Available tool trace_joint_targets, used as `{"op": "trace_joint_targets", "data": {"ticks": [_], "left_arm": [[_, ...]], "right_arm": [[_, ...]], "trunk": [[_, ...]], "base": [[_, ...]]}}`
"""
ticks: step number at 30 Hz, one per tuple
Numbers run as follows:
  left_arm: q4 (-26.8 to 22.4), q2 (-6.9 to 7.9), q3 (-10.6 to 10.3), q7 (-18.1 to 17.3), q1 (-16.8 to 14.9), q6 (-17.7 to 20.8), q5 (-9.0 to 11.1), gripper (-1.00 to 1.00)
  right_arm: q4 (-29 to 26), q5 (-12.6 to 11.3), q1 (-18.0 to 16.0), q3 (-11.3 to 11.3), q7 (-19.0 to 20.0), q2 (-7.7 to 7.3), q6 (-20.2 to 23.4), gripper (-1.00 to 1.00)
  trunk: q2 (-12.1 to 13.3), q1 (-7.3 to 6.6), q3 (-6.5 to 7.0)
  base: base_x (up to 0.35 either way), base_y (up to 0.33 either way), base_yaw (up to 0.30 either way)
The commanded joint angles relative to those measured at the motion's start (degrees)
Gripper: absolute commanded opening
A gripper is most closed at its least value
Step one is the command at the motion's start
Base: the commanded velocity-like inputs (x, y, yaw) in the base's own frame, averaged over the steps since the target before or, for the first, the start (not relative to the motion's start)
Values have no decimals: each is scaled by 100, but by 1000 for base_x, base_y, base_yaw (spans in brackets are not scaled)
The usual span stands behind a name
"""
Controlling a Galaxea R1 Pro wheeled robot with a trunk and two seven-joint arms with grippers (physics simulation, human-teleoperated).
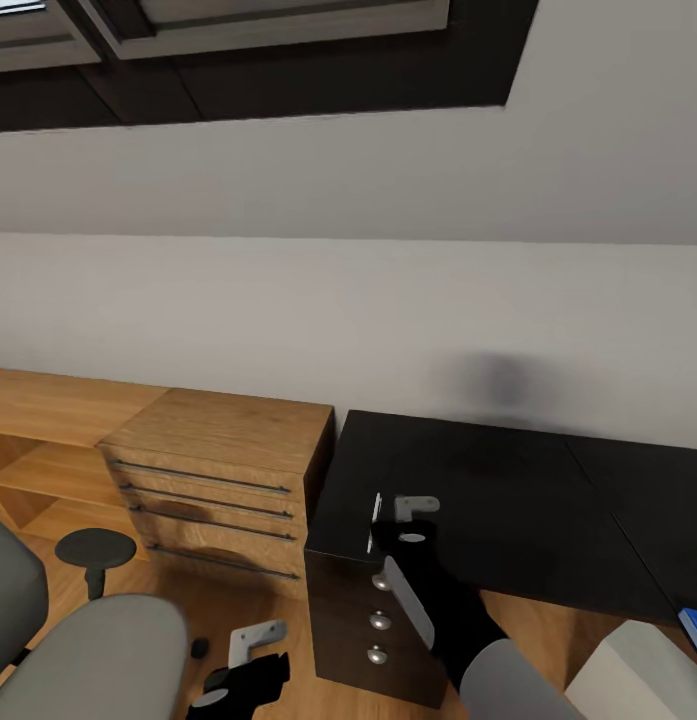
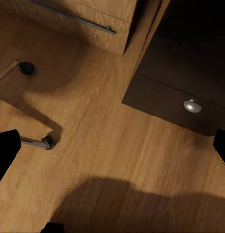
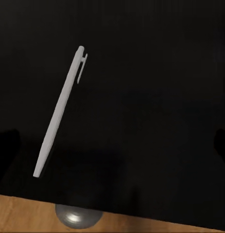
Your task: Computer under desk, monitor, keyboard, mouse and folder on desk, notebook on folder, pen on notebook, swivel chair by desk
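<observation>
The pen-fetching step looks underway: the right gripper (image 1: 403,520), jaws spread and empty, hovers directly above the white pen (image 3: 60,110) lying near the black desk's (image 1: 488,490) front edge, so next it must descend and pinch it.

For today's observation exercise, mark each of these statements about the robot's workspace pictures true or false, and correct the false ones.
1. A white pen lies on the black desk top. True.
2. The pen lies in the middle of the desk, far from any edge. False: it lies near the desk's edge, above the drawers with round silver knobs.
3. The right gripper hangs over the desk's corner. True.
4. The left gripper holds the pen. False: it is over the wooden floor, holding nothing.
5. The wooden drawer unit stands to the right of the desk. False: it stands to its left.
</observation>
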Motion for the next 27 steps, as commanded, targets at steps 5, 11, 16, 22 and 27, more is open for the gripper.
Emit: {"op": "trace_joint_targets", "data": {"ticks": [5,11,16,22,27], "left_arm": [[-170,-95,13,47,-5,9,30,100],[-362,-89,15,45,-3,14,23,100],[-523,-80,14,45,-5,13,23,100],[-716,-67,20,38,-4,18,22,100],[-814,-65,19,37,-4,19,18,100]], "right_arm": [[-38,27,-57,71,32,0,-79,100],[155,59,-81,126,84,0,-272,100],[206,62,-82,131,87,0,-300,100],[209,81,-83,132,82,0,-321,100],[209,86,-83,130,80,0,-335,100]], "trunk": [[-5,0,-7],[-5,0,-7],[-5,0,-7],[-5,0,-7],[-5,0,-7]], "base": [[0,0,0],[0,0,0],[0,0,0],[0,0,0],[0,0,0]]}}
